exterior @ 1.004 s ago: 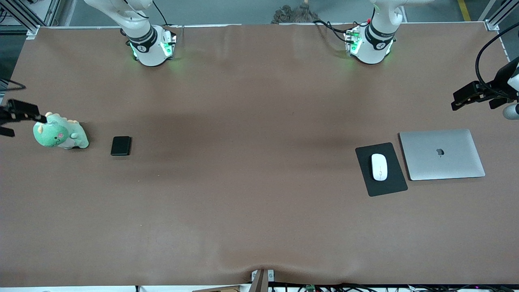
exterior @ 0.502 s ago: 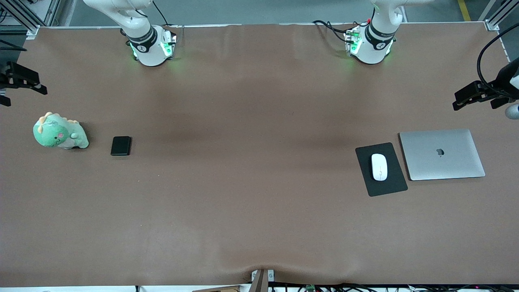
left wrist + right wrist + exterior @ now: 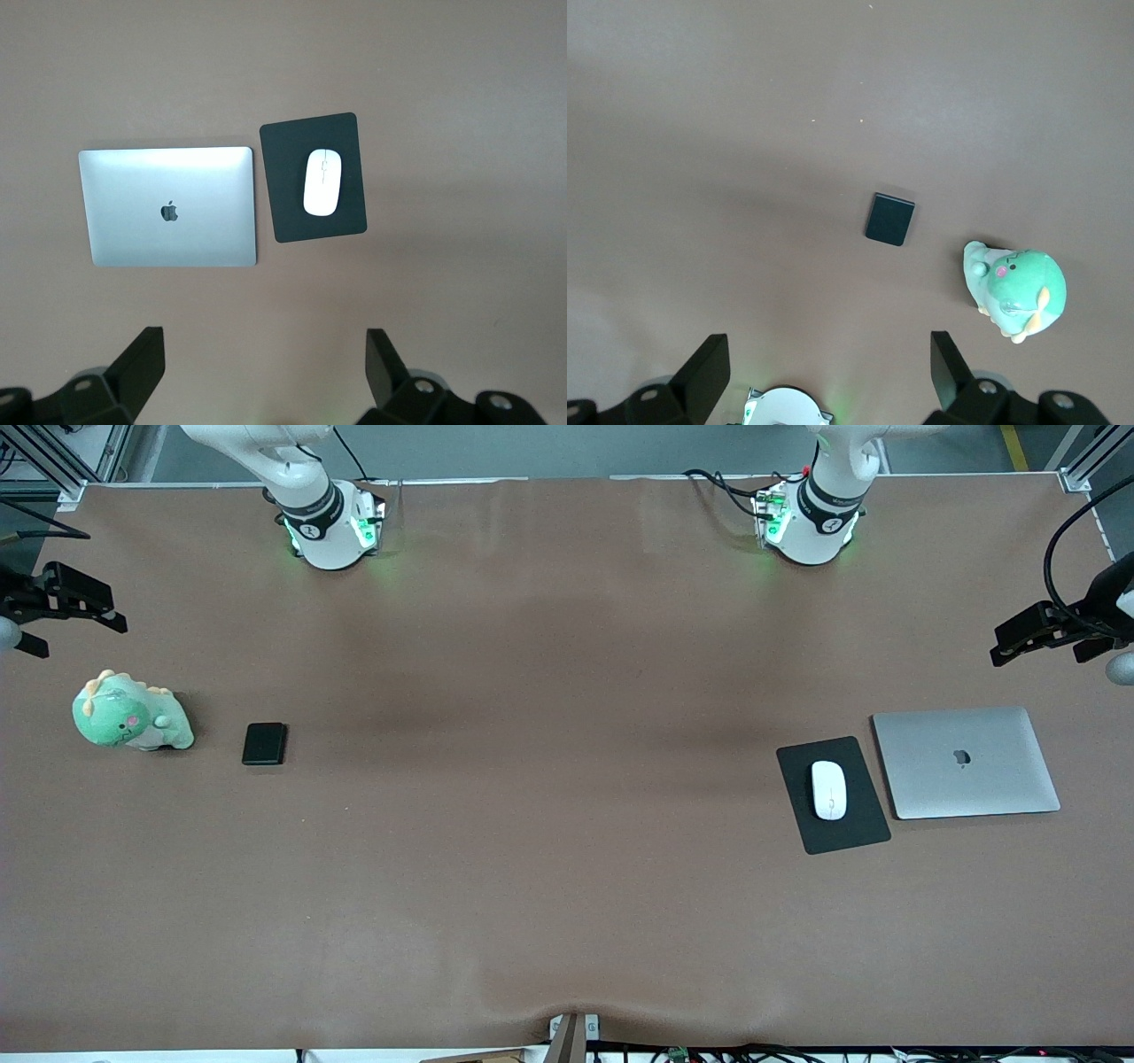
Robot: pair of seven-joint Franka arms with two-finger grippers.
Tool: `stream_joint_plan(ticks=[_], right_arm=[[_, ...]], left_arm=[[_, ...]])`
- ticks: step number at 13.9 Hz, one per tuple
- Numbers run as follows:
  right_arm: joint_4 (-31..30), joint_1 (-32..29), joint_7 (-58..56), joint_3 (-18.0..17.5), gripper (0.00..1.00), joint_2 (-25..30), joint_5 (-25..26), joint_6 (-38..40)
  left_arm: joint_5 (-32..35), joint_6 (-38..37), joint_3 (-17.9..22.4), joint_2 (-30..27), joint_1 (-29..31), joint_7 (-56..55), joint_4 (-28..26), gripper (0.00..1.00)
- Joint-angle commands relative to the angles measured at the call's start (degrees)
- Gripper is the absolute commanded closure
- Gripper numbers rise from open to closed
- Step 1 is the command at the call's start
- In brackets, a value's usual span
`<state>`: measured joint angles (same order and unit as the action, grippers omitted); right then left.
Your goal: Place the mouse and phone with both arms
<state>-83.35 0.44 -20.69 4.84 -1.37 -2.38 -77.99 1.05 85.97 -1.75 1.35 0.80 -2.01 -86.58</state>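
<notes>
Right now your white mouse lies on the black mouse pad, just beside the closed silver laptop toward the left arm's end of the bench. Your black phone lies flat near the green dinosaur plush toward the right arm's end. You have the left hand raised over bare bench near the laptop, fingers spread wide and empty. Your right hand hangs above the bench close to the plush, fingers likewise apart.
</notes>
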Motion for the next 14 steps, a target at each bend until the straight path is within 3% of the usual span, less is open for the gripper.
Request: stream_joint_plan(ticks=[1,3,14], right_arm=[[-5.7,-1.0,0.5,-0.8,0.0,4.7,0.8,-1.7],[-9.1,-1.0,0.6,-1.6,0.0,7.1,1.8,-4.6],[-7.6,-1.1,0.7,-1.2,0.0,6.3,1.9,-4.6]], left_arm=[[0.5,-1.2,0.0,0.3,-0.4,-0.2,1.0,0.0],[0.4,-1.2,0.0,0.7,-0.4,0.0,1.1,0.0],[-0.2,-1.2,0.1,0.1,0.1,-1.1,1.0,0.0]])
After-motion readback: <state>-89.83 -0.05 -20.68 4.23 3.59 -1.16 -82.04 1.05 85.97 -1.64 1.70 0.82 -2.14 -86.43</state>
